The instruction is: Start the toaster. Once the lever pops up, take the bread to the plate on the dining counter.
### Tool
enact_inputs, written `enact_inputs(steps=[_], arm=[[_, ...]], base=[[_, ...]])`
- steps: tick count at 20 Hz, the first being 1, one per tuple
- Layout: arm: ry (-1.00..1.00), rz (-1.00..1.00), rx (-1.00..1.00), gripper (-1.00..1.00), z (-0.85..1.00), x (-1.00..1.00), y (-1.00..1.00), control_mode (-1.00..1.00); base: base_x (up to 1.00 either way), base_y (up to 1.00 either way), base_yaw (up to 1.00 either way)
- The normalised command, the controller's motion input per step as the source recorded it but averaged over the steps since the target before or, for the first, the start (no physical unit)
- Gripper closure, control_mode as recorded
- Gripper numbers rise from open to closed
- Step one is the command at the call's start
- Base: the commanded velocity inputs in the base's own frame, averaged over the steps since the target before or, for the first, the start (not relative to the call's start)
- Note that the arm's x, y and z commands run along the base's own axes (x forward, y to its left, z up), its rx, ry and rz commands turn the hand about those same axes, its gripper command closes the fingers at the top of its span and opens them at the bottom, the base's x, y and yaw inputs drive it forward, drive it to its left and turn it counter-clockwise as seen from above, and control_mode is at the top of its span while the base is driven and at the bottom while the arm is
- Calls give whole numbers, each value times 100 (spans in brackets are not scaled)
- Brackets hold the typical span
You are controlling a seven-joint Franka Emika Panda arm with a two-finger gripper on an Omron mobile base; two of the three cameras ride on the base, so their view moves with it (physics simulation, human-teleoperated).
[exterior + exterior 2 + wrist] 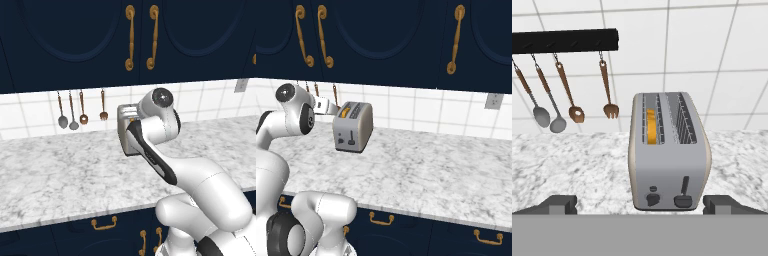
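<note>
The silver-grey toaster point(669, 150) stands on the marble worktop point(572, 160), its end face with a dark knob point(652, 198) and lever point(683, 196) turned toward the hand. The golden bread point(651, 126) sits down in the left slot; in the right base view its top shows as orange point(344, 112). My gripper point(643, 205) is open, with its fingertips point(559, 204) wide apart on either side of the toaster's end and nothing between them. From the right base, the hand point(325, 106) hovers just left of the toaster point(353, 127). The arm partly hides the toaster point(125, 131) from the left base. The plate and dining counter are out of view.
Several spoons and a fork point(610, 107) hang from a black rail point(564, 40) on the tiled wall left of the toaster. Navy upper cabinets point(396, 35) hang above the worktop. A wall socket point(493, 101) sits at the right. The worktop's front edge point(406, 212) is near the base.
</note>
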Motion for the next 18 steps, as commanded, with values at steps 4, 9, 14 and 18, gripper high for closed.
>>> enact_inputs(steps=[4, 9, 14, 18], arm=[[0, 0, 0, -100, 0, 0, 0, -100], [0, 0, 0, -100, 0, 0, 0, -100], [0, 0, 0, -100, 0, 0, 0, -100], [0, 0, 0, -100, 0, 0, 0, -100]], base=[[0, 0, 0], [0, 0, 0], [0, 0, 0], [0, 0, 0]])
